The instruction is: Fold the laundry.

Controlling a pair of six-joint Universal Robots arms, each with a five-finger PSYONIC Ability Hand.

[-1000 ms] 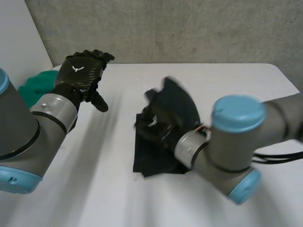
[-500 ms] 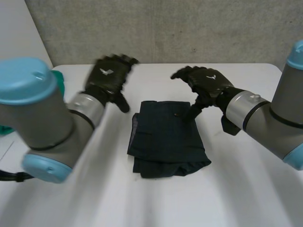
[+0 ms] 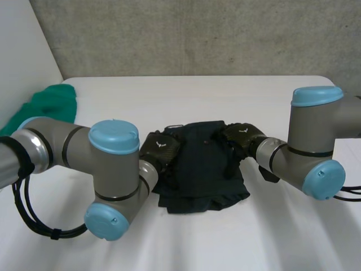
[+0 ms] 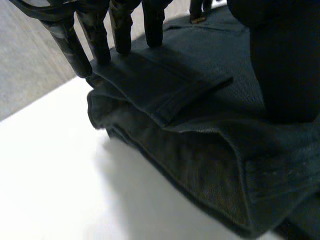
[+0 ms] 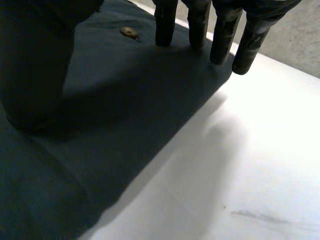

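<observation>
A dark folded garment [image 3: 200, 169] lies in the middle of the white table [image 3: 113, 101]. My left hand [image 3: 159, 149] rests flat on the garment's left edge. In the left wrist view its straight fingers [image 4: 67, 40] press down on the stacked folds [image 4: 200, 130], with the thumb on the cloth beside them. On the right edge lies my right hand [image 3: 241, 138]. The right wrist view shows its fingers [image 5: 165, 25] straight, tips on the cloth [image 5: 100, 110] close to its edge and to a small button [image 5: 129, 32]. Neither hand pinches the cloth.
A green cloth [image 3: 48, 104] is heaped at the table's far left edge. A grey wall [image 3: 197, 34] runs behind the table. Bare tabletop lies in front of the garment and to its right [image 5: 240, 165].
Both hands have come down from above the table's far side onto the garment, the left onto its left edge, the right onto its right edge. The garment lies flatter.
</observation>
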